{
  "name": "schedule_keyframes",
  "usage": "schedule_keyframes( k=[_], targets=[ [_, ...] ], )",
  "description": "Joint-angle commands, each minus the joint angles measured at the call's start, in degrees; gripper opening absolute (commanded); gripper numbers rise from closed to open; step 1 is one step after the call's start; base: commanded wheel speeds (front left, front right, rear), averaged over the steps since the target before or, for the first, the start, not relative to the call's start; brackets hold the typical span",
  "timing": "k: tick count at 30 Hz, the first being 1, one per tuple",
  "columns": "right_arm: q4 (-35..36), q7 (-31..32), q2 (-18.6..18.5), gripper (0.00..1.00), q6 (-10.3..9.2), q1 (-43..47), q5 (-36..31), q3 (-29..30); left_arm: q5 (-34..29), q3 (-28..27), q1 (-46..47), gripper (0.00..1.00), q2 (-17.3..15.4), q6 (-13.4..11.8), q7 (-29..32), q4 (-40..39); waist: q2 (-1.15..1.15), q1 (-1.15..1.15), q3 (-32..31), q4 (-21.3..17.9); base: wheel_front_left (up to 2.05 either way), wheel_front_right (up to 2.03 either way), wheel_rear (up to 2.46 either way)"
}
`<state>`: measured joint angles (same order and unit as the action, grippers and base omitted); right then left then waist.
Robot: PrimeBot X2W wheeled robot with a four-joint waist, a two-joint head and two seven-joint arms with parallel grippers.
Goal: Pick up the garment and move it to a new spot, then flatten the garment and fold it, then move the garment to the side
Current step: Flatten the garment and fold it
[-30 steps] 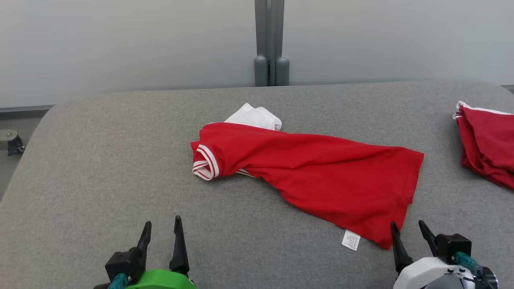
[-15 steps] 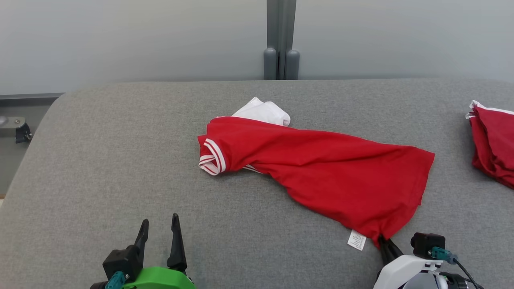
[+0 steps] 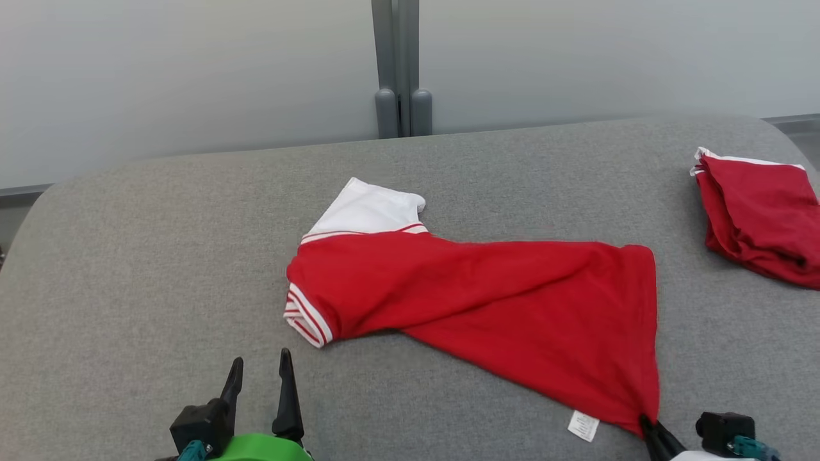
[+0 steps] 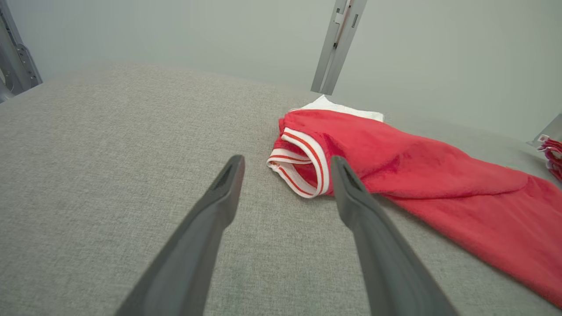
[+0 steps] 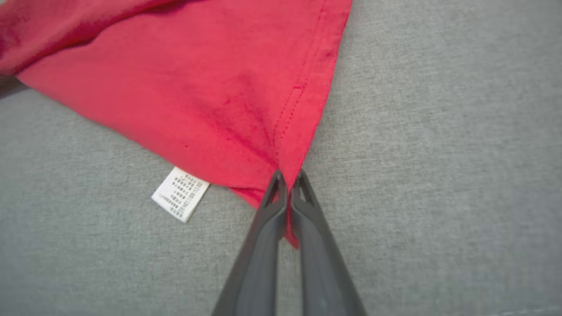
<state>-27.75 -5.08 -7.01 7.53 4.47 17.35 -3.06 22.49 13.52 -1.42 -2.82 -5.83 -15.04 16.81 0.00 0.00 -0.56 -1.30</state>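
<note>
The garment (image 3: 487, 301) is a red shirt with a white panel and red-and-white striped cuffs, lying crumpled across the middle of the grey table (image 3: 160, 256). My right gripper (image 5: 289, 175) is shut on the garment's (image 5: 210, 87) near right hem corner, beside its white care label (image 5: 181, 194); in the head view that gripper (image 3: 644, 421) sits at the bottom right. My left gripper (image 3: 259, 365) stands open at the bottom left, holding nothing. In the left wrist view its fingers (image 4: 219, 197) point toward the striped cuff (image 4: 303, 160), a short way off.
A second red garment (image 3: 759, 218) lies folded near the table's right edge. A grey post (image 3: 400, 70) stands behind the table against the pale wall. Bare grey cloth surface spreads to the left and front.
My right gripper closed on the garment's hem corner and pulled it toward me, stretching the shirt. The head camera shifted too. The left gripper stayed open in place.
</note>
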Motion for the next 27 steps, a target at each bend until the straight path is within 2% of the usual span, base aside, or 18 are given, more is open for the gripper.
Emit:
schedule_keyframes(
  k=[1, 4, 5, 6, 7, 12, 17, 21, 27],
  targets=[
    [1.1, -0.06, -0.65, 0.0, -0.09, 0.79, -0.86, 1.15, 0.18, 0.15, -0.27, 1.0, -0.16, -0.04, -0.19, 0.06, 0.0, 0.0, 0.05, -0.44, 0.0, 0.0, 0.0],
    [1.92, -0.69, -0.09, 0.0, -0.09, 1.35, -2.04, 2.59, 0.11, 0.37, -0.24, 1.0, -0.16, 0.04, -0.19, 0.34, 0.0, 0.0, 0.0, -0.58, 0.0, 0.0, 0.0],
    [2.24, -0.99, 0.08, 0.06, -0.09, 1.25, -2.35, 3.36, 0.1, 0.38, -0.24, 1.0, -0.16, 0.08, -0.19, 0.48, 0.0, 0.0, -0.07, -0.64, 0.0, 0.0, 0.0],
    [2.58, -1.31, 0.28, 0.42, -0.09, 1.1, -2.37, 3.81, 0.07, 0.34, -0.25, 1.0, -0.16, 0.13, -0.19, 0.59, 0.0, 0.0, -0.15, -0.73, 0.0, 0.0, 0.0],
    [3.14, -1.63, 0.55, 1.0, -0.09, 1.02, -2.4, 3.99, 0.01, 0.25, -0.26, 1.0, -0.16, 0.24, -0.19, 0.75, 0.0, 0.0, -0.3, -0.89, 0.0, 0.0, 0.0],
    [5.76, -3.6, -0.4, 1.0, -0.09, 1.67, -4.66, 8.19, 0.72, 1.14, 1.24, 1.0, -0.16, 1.42, -0.19, 3.1, 0.0, 0.0, -0.75, -1.74, 0.0, 0.0, 0.0],
    [11.8, -6.53, 0.69, 1.0, -0.08, 0.93, -9.17, 12.82, 2.97, 2.59, 6.63, 1.0, -0.18, 2.42, 1.25, 11.43, 0.0, 0.0, 0.17, -3.53, 0.0, 0.0, 0.0],
    [17.0, -8.1, 1.75, 1.0, -0.09, -0.96, -10.58, 11.69, 6.76, 3.66, 11.72, 1.0, -0.19, 3.37, 2.56, 17.87, 0.0, 0.0, 2.43, -5.3, 0.0, 0.0, 0.0],
    [20.97, -9.19, 2.68, 1.0, -0.09, -3.53, -10.95, 9.66, 11.44, 4.43, 19.62, 1.0, -0.21, 5.3, 1.44, 25.94, 0.0, 0.0, 6.94, -7.19, 0.0, 0.0, 0.0]
  ],
)
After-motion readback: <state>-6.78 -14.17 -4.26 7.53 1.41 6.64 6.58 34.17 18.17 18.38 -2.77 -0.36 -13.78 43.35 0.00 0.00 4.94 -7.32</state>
